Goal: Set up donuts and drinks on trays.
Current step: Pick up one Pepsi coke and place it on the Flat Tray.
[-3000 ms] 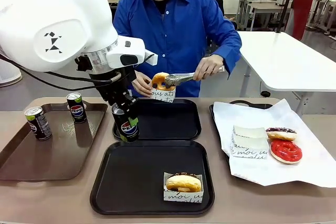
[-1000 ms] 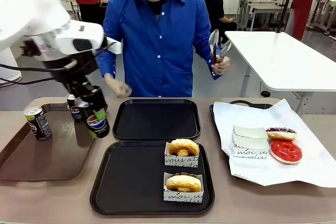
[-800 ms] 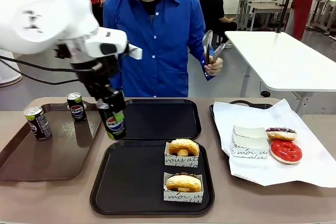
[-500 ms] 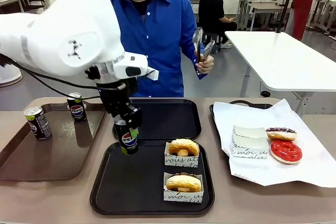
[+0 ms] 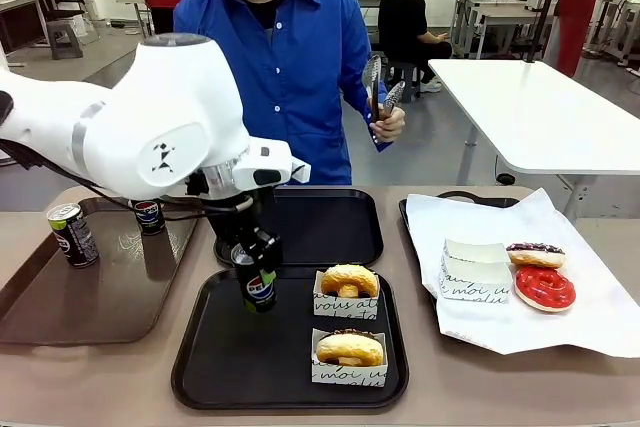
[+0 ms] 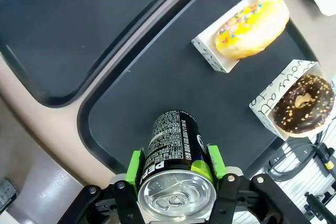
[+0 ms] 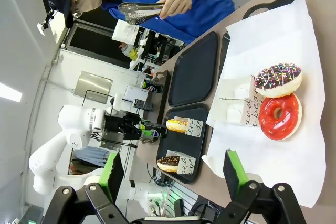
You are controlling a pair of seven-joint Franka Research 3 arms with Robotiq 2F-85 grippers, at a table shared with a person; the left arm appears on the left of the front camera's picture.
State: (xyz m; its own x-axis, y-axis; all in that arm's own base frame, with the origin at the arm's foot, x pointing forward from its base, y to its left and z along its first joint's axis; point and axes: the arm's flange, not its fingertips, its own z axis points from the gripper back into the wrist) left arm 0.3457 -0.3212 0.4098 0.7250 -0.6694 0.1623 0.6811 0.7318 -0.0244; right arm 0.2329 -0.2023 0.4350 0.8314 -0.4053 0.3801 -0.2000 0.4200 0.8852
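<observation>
Drinks (image 5: pixel 72 235) three, one pinched in left gripper (image 6: pixel 176 163); sleeved donuts (image 5: pixel 348 282) two; right gripper (image 7: pixel 173 174) spread.

Left arm (image 5: pixel 150 137) reaches inward, left end effector (image 5: pixel 256 275) pointing down, clamped; right end effector (image 7: pixel 173 167) gapes wide.

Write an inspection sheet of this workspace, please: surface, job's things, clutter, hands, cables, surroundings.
Surface: tan table.
Job's things: near black tray holds two sleeved donuts; far black tray lies behind it; two cans stand on brown tray.
Clutter: white paper with two unsleeved donuts and spare sleeves.
Hands: left hand shut on Pepsi can over near black tray; right hand open, holding nothing.
Cables: black cables below table edge.
Surroundings: person in blue shirt holding tongs; white table behind.
</observation>
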